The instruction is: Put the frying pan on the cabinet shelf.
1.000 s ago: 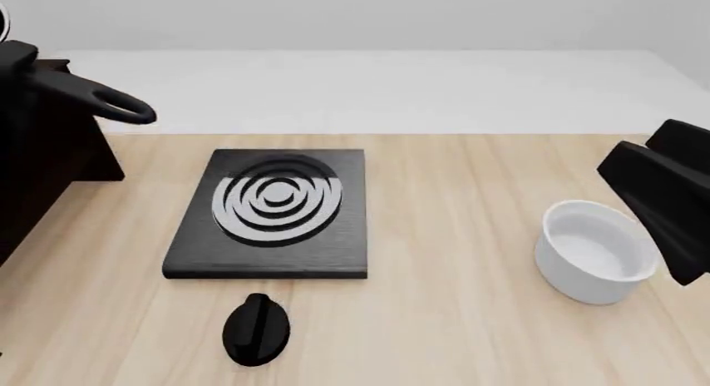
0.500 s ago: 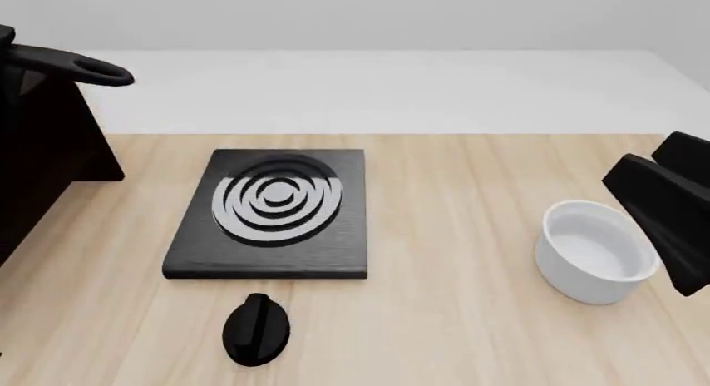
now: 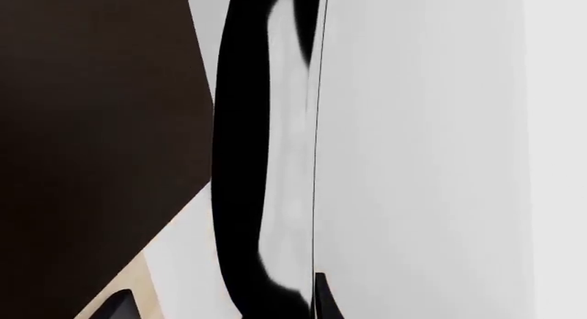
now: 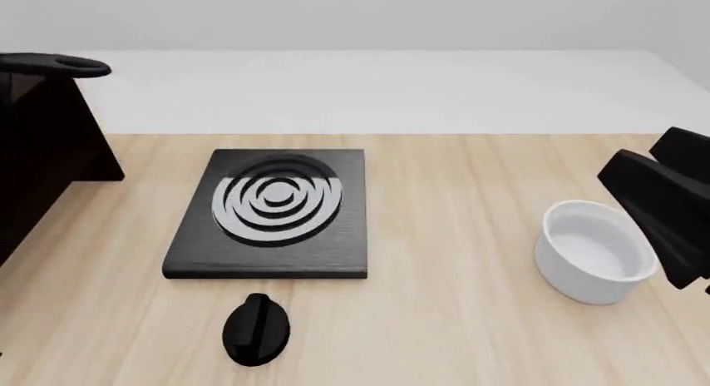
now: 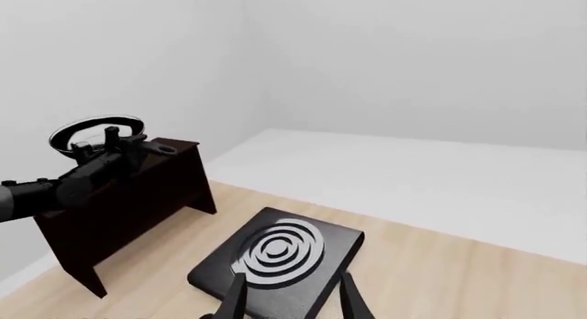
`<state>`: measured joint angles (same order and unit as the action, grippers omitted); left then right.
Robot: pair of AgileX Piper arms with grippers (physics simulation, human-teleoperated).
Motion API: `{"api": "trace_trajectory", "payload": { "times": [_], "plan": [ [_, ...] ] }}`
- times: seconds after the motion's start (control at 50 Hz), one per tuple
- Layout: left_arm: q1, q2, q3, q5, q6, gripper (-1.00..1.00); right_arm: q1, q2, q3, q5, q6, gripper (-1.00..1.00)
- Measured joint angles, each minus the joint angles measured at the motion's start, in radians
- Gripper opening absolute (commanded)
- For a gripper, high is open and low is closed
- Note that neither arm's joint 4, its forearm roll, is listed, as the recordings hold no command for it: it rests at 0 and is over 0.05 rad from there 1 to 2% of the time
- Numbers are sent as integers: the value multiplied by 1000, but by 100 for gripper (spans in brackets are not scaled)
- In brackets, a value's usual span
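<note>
The frying pan (image 5: 95, 131) hangs level above the cabinet shelf (image 5: 137, 169), a dark, nearly black top at the table's far left. My left gripper (image 5: 112, 152) is shut on the pan's handle behind the bowl of the pan. In the front view only the handle's loop (image 4: 69, 66) shows, over the cabinet (image 4: 45, 153). Up close, the left wrist view shows the pan's black rim (image 3: 240, 161) edge-on next to the cabinet's dark panel (image 3: 92, 113). My right gripper (image 5: 291, 306) stands open and empty, far to the right.
A black square stove plate (image 4: 272, 210) with grey rings lies mid-table, with a black knob (image 4: 256, 328) in front of it. A white bowl (image 4: 594, 251) stands at the right, just beside my right arm (image 4: 663, 210).
The pan's handle has risen and swung left, from drooping to level, so less of it shows over the cabinet. The right arm has barely shifted.
</note>
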<state>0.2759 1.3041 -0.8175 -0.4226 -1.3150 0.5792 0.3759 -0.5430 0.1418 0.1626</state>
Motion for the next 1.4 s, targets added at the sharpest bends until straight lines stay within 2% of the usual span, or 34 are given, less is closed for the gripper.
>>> {"api": "trace_trajectory", "payload": {
  "times": [0.52, 1.02, 1.04, 1.4],
  "plan": [
    [62, 173, -17, -110, -111, -100, -10, 28, -23, 5, -17, 100],
    [78, 172, 19, -217, -194, -100, -5, 64, -26, -11, -24, 100],
    [78, 172, 18, -216, -195, 100, -5, 65, -24, -12, -23, 100],
    [77, 171, 12, -203, -196, 100, -3, 70, 3, -29, -9, 100]
  ]
}}
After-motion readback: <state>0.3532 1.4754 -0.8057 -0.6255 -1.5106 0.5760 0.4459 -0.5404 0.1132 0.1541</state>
